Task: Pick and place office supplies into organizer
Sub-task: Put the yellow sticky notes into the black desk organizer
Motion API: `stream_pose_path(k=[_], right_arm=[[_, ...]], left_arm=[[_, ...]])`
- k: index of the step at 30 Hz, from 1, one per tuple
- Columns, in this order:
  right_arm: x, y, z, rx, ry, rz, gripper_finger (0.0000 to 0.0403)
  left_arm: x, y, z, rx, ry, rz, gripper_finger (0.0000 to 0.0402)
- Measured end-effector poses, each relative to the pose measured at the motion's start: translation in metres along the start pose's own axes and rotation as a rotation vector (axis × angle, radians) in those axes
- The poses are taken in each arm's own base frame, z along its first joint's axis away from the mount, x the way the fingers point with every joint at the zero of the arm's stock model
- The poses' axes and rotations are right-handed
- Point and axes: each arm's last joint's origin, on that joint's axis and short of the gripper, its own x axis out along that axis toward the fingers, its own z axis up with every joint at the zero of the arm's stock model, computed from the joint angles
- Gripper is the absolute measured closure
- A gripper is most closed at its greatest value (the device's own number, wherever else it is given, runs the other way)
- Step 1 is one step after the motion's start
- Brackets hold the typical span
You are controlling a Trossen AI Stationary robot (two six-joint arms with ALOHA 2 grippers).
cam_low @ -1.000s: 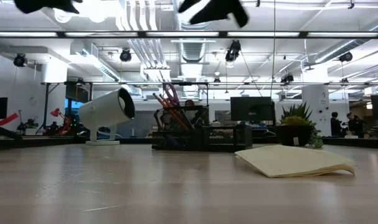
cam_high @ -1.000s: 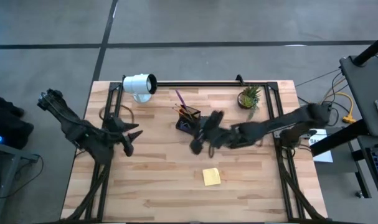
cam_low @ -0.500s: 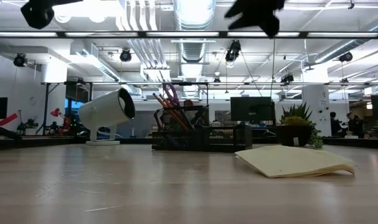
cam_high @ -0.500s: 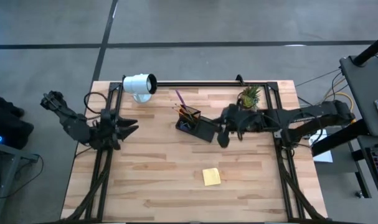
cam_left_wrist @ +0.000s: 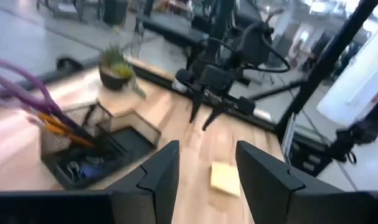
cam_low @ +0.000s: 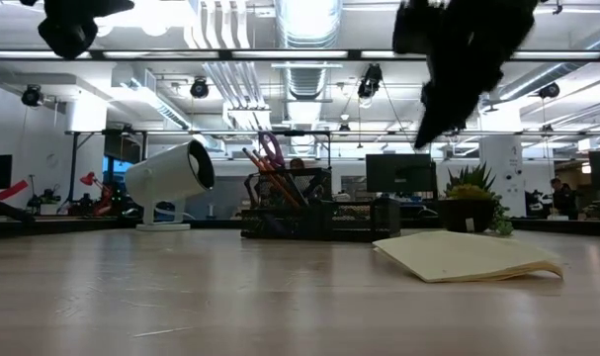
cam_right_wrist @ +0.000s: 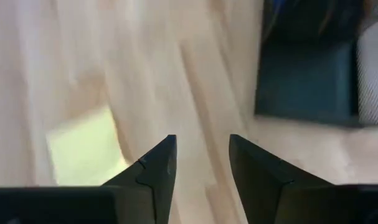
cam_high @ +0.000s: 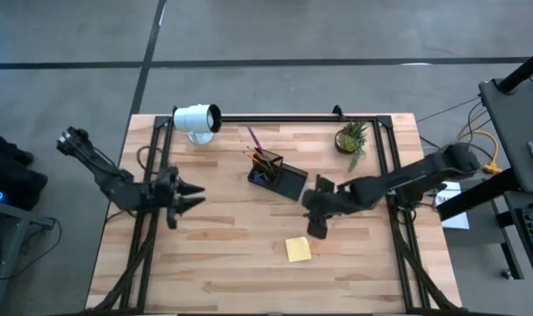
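The yellow sticky-note pad [cam_high: 298, 249] lies flat on the wooden table near its front middle, and shows in the low view [cam_low: 468, 255] and the right wrist view [cam_right_wrist: 83, 152]. The black organizer [cam_high: 277, 175] stands at the table's middle; orange pens and purple-handled scissors [cam_low: 270, 148] stand upright in its holder section. My right gripper [cam_high: 317, 228] hangs open, slanting down, between the organizer and the pad, a little to the pad's right and above it [cam_right_wrist: 201, 162]. My left gripper [cam_high: 194, 195] is open over the table's left part, pointing across toward the organizer [cam_left_wrist: 207, 168].
A white cylindrical lamp [cam_high: 196, 118] lies at the far left and a small potted plant [cam_high: 351, 138] stands at the far right. Bare wood stretches along the near edge on both sides of the pad. A black frame rail [cam_high: 275, 117] runs along the far edge.
My right gripper has drawn back from beside the organizer toward the table's right, then come down and toward the near edge, tipping steeper, to above the sticky-note pad. My left gripper has sunk a little and turned more level. Nothing on the table has moved.
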Motion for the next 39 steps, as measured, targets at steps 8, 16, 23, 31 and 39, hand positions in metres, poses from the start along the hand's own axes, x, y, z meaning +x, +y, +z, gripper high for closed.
stream_pose_path(k=[8, 16, 23, 31, 39], right_arm=[[0.04, 0.032, 0.0, -0.2, 0.229, 0.209, 0.0251], [0.065, 0.049, 0.005, -0.333, 0.312, 0.273, 0.0229], [0.076, 0.049, 0.0, -0.331, 0.347, 0.27, 0.021], [0.084, 0.058, -0.006, -0.329, 0.358, 0.311, 0.0204], [0.1, 0.06, -0.01, -0.306, 0.383, 0.296, 0.0206]], left_arm=[[0.024, -0.015, -0.028, -0.004, 0.137, 0.02, 0.0259], [0.046, -0.031, -0.048, -0.016, 0.213, -0.029, 0.0259], [0.063, -0.043, -0.064, -0.017, 0.227, -0.043, 0.0259], [0.072, -0.049, -0.073, 0.007, 0.247, -0.029, 0.0259], [0.073, -0.047, -0.075, 0.052, 0.259, -0.024, 0.0259]])
